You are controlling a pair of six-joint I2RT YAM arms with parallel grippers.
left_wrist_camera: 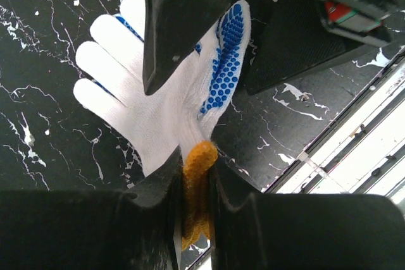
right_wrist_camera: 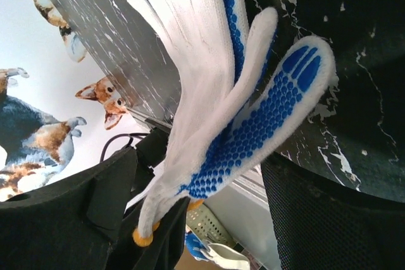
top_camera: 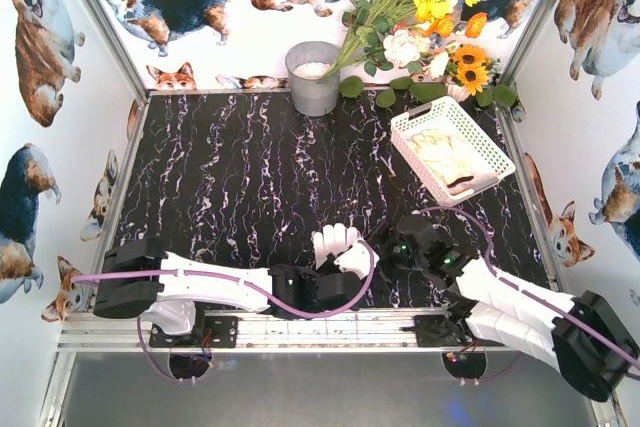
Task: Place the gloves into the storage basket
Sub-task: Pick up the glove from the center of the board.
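While my left gripper [left_wrist_camera: 195, 181] is clamped on the orange cuff [left_wrist_camera: 197, 156] of the blue-dotted glove [left_wrist_camera: 158, 105], at the near side of the table [top_camera: 230, 177], my right gripper [right_wrist_camera: 202, 188] stands open w/ jaws either side of it, no grip. Far right, the storage basket [top_camera: 428, 119] already holds cream gloves [top_camera: 443, 159]; I judge only this one is left.

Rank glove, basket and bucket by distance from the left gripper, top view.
1. Glove: held in the left gripper, near edge, centre.
2. Basket: back right.
3. Bucket: back centre, by the wall.
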